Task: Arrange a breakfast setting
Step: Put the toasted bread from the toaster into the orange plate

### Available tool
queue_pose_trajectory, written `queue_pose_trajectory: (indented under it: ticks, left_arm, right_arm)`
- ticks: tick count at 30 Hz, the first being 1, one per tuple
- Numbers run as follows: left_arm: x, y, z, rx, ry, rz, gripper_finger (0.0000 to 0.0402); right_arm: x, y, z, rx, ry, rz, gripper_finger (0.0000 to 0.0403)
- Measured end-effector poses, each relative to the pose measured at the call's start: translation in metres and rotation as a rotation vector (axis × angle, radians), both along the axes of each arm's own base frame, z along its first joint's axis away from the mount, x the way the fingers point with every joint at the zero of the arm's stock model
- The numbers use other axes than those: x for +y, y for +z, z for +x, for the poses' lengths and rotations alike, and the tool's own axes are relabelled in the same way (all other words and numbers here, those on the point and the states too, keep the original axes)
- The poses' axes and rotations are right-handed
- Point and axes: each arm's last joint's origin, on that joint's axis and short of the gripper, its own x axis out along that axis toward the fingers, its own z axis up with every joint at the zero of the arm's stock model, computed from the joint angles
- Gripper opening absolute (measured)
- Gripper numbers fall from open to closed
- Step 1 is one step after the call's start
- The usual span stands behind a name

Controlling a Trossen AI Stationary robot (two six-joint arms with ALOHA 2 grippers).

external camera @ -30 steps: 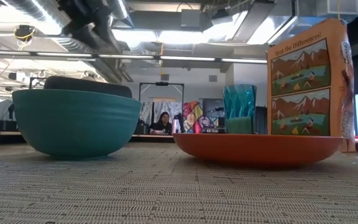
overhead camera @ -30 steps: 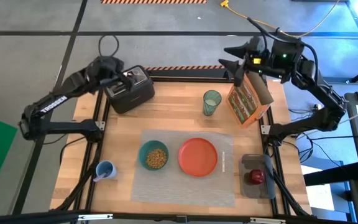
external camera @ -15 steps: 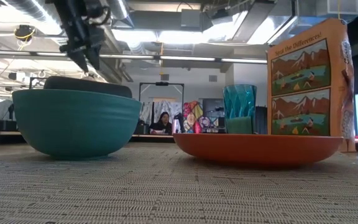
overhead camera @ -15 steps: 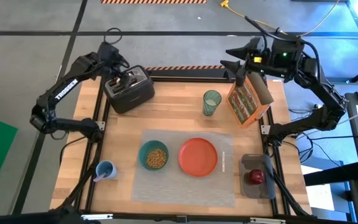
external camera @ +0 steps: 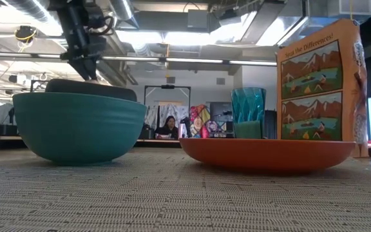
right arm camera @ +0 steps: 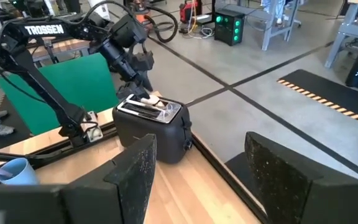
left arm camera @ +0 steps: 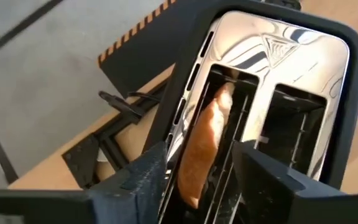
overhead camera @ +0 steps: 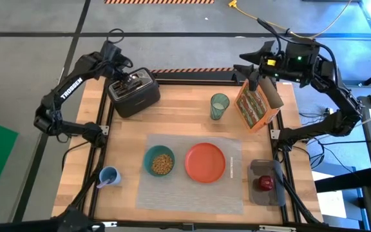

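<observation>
Toast [left arm camera: 204, 146] sits in toaster [overhead camera: 134, 92] slot, left gripper [left arm camera: 197, 168] fingers astride it, not clamped yet; bowl [overhead camera: 159, 161], plate [overhead camera: 205, 161] on mat [overhead camera: 192, 193]; apple [overhead camera: 265, 183], glass [overhead camera: 219, 106] off it; right gripper [right arm camera: 197, 162] idles wide nr box [overhead camera: 256, 103].

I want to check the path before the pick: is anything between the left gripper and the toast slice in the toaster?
Nothing visible. The left gripper hangs directly over the toaster, its fingers either side of the toast slice standing in one slot. The right gripper waits over the table's far right corner.

The desk [overhead camera: 179, 116] is carrying a mat [overhead camera: 192, 193], toaster [overhead camera: 134, 93], glass [overhead camera: 219, 106], box [overhead camera: 255, 103], blue cup [overhead camera: 109, 176] and a tray [overhead camera: 267, 191].
</observation>
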Motion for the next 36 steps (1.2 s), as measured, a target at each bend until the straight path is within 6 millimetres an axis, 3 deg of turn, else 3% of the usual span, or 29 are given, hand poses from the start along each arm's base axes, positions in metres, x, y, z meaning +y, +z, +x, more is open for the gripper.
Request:
queue_pose_trajectory:
  ticks: [12, 22, 28, 32, 36]
  left_arm:
    - [0.015, -0.017, 0.007, 0.020, -0.031, -0.076, 0.0147]
    - [0.015, -0.017, 0.007, 0.034, -0.023, -0.069, 0.0048]
    - [0.014, -0.016, 0.006, 0.034, -0.018, -0.064, 0.0046]
    - [0.005, -0.001, 0.003, 0.014, -0.022, -0.031, 0.0054]
    - [-0.008, 0.035, -0.001, -0.044, -0.013, 0.047, 0.0055]
  right_arm:
    - [0.002, 0.000, -0.006, 0.006, -0.008, 0.024, 0.0237]
    - [0.003, 0.000, -0.009, 0.004, -0.021, 0.036, 0.0237]
    - [0.003, 0.000, -0.009, 0.004, -0.022, 0.036, 0.0237]
    - [0.003, -0.001, -0.009, 0.005, -0.022, 0.036, 0.0237]
    - [0.003, -0.001, -0.009, 0.008, -0.023, 0.037, 0.0237]
